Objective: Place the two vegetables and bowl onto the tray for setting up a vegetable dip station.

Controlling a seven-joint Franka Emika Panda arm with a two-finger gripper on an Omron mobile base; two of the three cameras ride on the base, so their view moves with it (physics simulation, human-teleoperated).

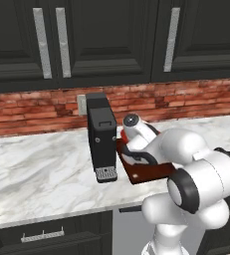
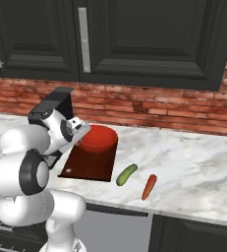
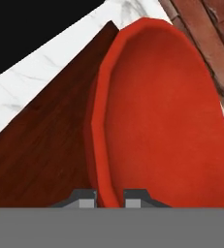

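Note:
The red bowl (image 2: 99, 139) is at the far end of the dark wooden tray (image 2: 88, 165), near the brick wall. My gripper (image 3: 110, 198) is shut on the bowl's near rim, one fingertip inside the bowl (image 3: 167, 121) and one outside, over the tray (image 3: 40, 155). Whether the bowl rests on the board or hangs just above it, I cannot tell. The green cucumber (image 2: 126, 174) lies on the marble counter right of the tray. The orange carrot (image 2: 149, 186) lies a little further right, near the counter's front edge. My arm hides much of the tray (image 1: 149, 173) in the left base view.
A tall black box-shaped appliance (image 1: 102, 137) stands on the counter right beside the tray's left side. The brick backsplash (image 2: 159, 106) runs behind the counter, with dark cabinets above. Bare marble (image 2: 198, 162) stretches to the right of the vegetables.

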